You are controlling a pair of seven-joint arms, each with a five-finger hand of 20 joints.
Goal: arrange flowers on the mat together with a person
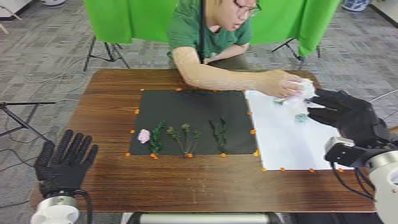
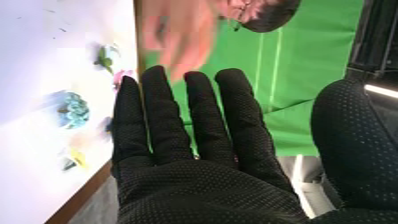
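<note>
When looking for the blue-green flower (image 1: 301, 118), find it on the white paper (image 1: 302, 150), near the right hand (image 1: 330, 118), with straight fingers and thumb out wide. Find the pink flower (image 1: 144, 136) on the black mat (image 1: 191, 110), apart from the left hand (image 1: 62, 172), fingers straight and spread.

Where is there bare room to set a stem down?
The black mat beyond the green sprigs, and the table between mat and near edge. Crowded: the mat's near half, and the white sheet by the person's hand and right hand.
</note>
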